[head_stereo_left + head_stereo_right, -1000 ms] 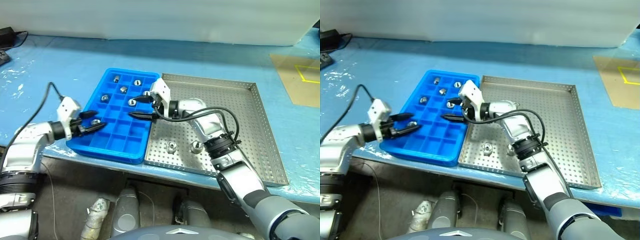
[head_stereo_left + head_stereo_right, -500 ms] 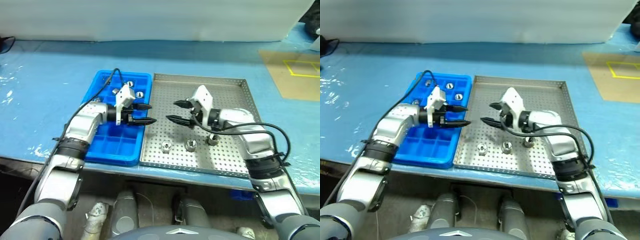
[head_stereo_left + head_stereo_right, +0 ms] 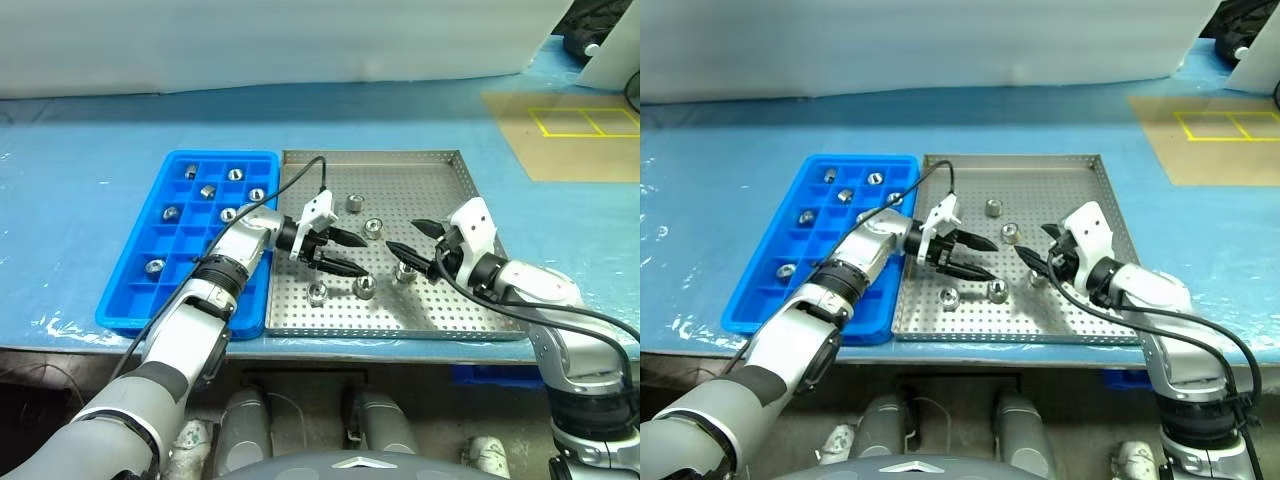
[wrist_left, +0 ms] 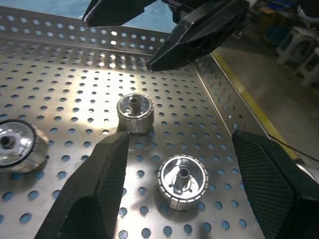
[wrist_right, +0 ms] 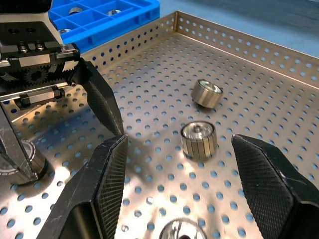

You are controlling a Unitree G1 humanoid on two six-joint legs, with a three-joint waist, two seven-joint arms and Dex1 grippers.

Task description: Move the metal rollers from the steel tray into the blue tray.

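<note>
The steel tray lies in front of me with several metal rollers on its perforated floor, among them one near the front and one further back. The blue tray adjoins it on the left and holds several rollers in its compartments. My left gripper hovers open and empty over the steel tray's middle, pointing right, with a roller between and below its fingers. My right gripper faces it from the right, open and empty, above another roller.
Blue sheeting covers the table around both trays. A brown mat with yellow tape lines lies at the far right. The table's front edge runs just below the trays.
The view has swung right. My left gripper went from over the blue tray to over the steel tray. My right gripper shifted right across the steel tray. Both stayed open.
</note>
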